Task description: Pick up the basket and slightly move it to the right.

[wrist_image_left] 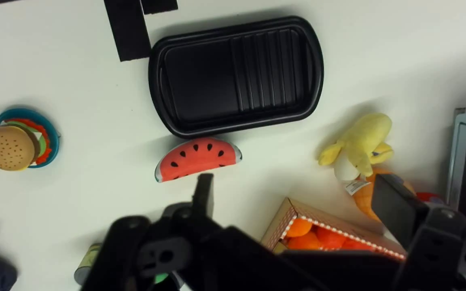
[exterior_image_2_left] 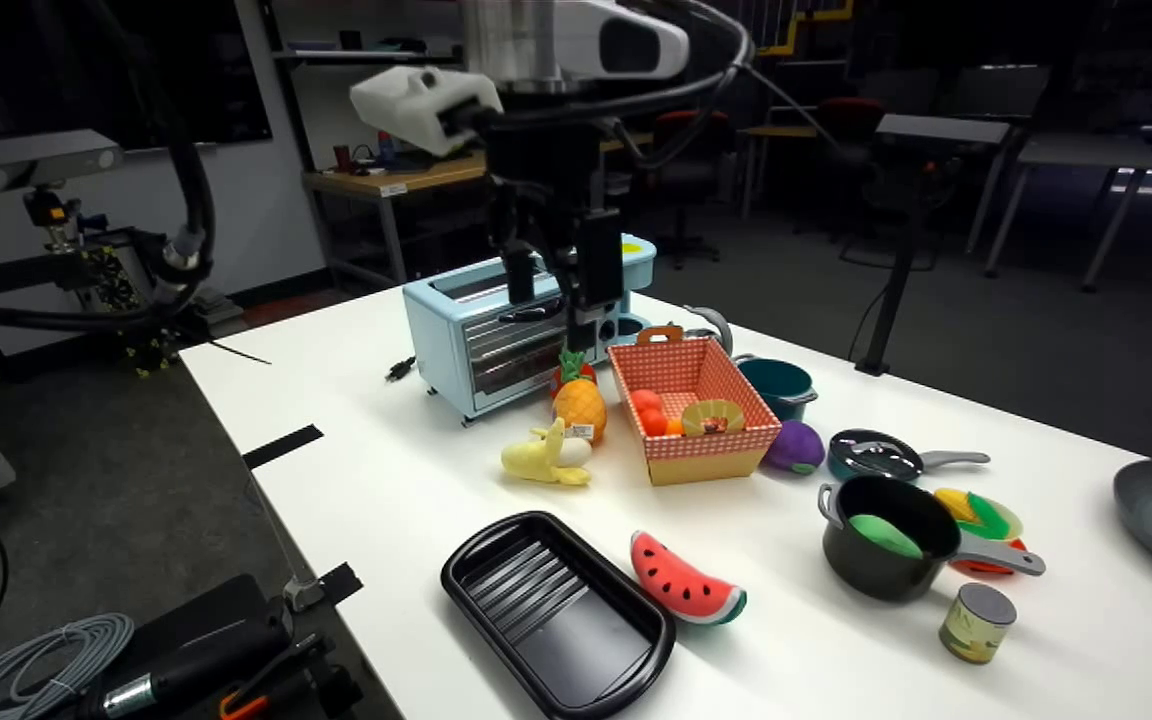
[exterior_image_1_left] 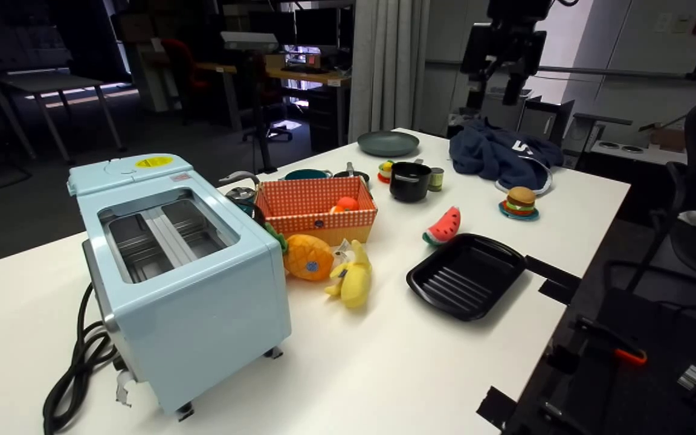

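The basket is a rectangular red-and-white checked box with tan lower walls. It stands upright on the white table in both exterior views [exterior_image_1_left: 299, 225] [exterior_image_2_left: 701, 466], with red and orange toy fruits inside. In the wrist view, one corner and a long side of the basket [wrist_image_left: 337, 223] show, and the rest is hidden behind my gripper. My gripper [wrist_image_left: 297, 198] is open, with nothing between its fingers. It hangs well above the table in both exterior views [exterior_image_1_left: 493, 93] [exterior_image_2_left: 548, 305], apart from the basket.
A light-blue toaster [exterior_image_2_left: 441, 335], plush pineapple [exterior_image_2_left: 581, 405] and banana [exterior_image_2_left: 534, 460] sit beside the basket. A purple toy [exterior_image_2_left: 794, 447], teal pot [exterior_image_2_left: 776, 385] and lidded pan [exterior_image_2_left: 871, 455] are on another side. A plush watermelon [wrist_image_left: 196, 157] and black grill pan [wrist_image_left: 200, 85] lie nearby.
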Controlling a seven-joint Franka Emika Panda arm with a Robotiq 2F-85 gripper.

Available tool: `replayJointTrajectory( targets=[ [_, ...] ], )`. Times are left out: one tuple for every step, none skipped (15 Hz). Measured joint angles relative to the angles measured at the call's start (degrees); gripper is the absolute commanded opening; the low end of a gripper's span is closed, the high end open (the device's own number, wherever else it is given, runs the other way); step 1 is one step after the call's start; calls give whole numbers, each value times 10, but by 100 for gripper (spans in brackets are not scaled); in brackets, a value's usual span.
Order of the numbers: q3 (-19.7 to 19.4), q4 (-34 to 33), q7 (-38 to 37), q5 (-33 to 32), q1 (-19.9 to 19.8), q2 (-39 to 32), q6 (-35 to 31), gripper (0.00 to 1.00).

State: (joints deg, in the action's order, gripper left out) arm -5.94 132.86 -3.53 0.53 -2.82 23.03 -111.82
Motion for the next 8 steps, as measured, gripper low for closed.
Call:
replayJointTrajectory(
  targets=[
    [1,-4,-11,0,-2,-20,-24,100],
    [2,-10,-21,-1,-4,-39,-47,100],
    [3,-17,-31,-2,-6,-59,-68,100],
    [4,-25,-42,-2,-7,-79,-85,100],
    [5,-35,-51,-2,-7,-98,-97,100],
    [6,-45,-57,-2,-7,-112,-102,100],
    [7,-52,-61,-2,-7,-123,-103,100],
    [8,-57,-62,-2,-7,-128,-103,100]
  ],
)
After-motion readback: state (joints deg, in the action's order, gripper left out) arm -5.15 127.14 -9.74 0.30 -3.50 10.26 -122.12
